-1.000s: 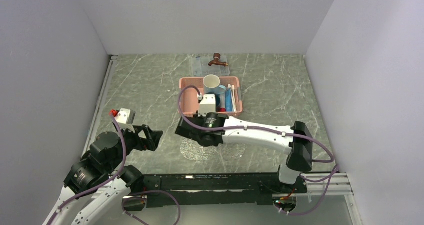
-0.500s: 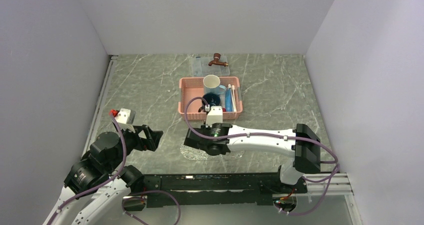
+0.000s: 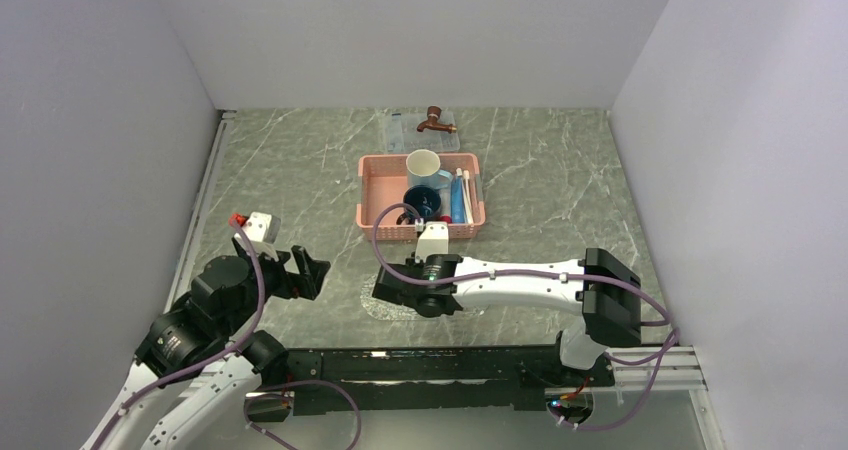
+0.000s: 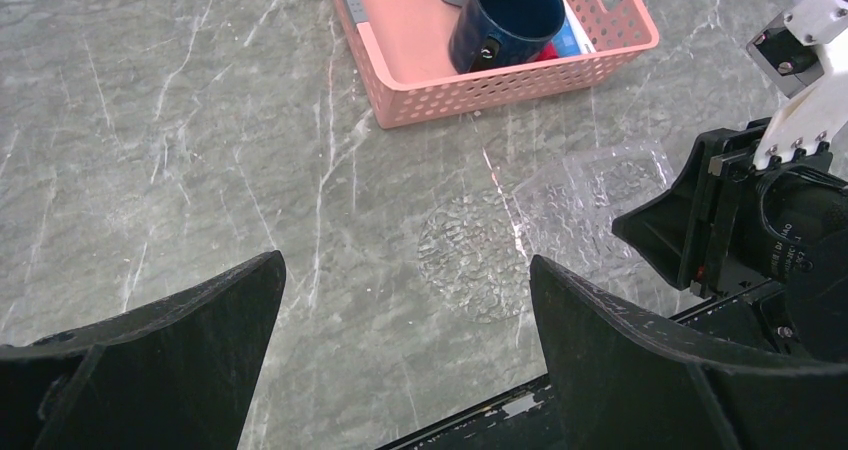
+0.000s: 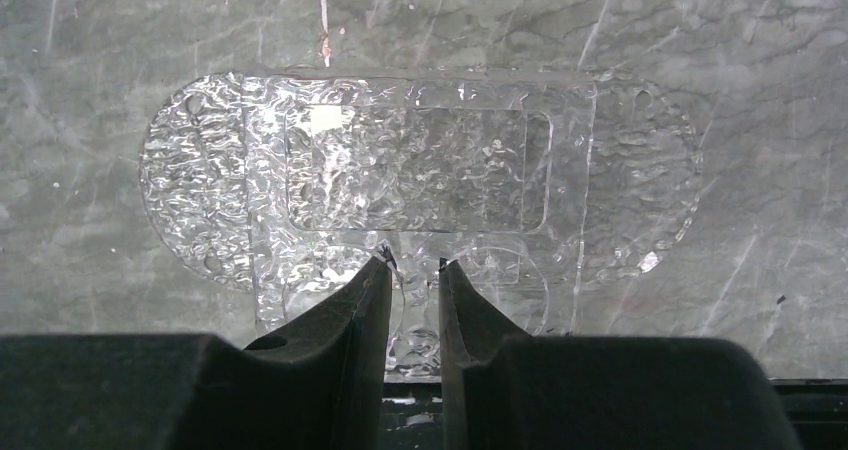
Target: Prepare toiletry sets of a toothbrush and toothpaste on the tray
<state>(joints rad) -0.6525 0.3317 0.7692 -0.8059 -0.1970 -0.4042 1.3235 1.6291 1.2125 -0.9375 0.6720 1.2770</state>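
Centre of the right wrist view: the tray (image 5: 415, 170), clear plastic with a rippled bottom, held just above the grey marble table (image 3: 280, 170). In the overhead view it sits lower centre, just in front of the pink basket (image 3: 376, 185) and not touching it.

Right gripper (image 5: 413, 268) is at the tray's near long rim. Its fingers (image 5: 365, 300) are nearly together with the clear rim between them, so it's pinching the tray's edge. A rounded rippled clear shape shows past both short ends of the tray. Can't tell if that's a separate piece under it.

Basket, centre of the overhead frame:
- pale cup (image 3: 422, 162) at the back wall
- dark blue mug (image 3: 425, 202) just in front of the cup
- toothpaste (image 3: 457, 202), a light-blue tube lying front-to-back, just right of the mug
- toothbrush (image 3: 467, 188) sticks beside the tube, along the right wall; count unclear
- small red bit next to the mug, can't tell what it is

Upper centre, behind the basket: a larger clear tray (image 3: 400, 130) with a brown tap-shaped thing (image 3: 435, 120) on it.

Left gripper (image 3: 312, 268), lower left of the overhead frame: jaws spread wide, nothing between them. It sits over the table, aimed toward the tray but well apart from it.
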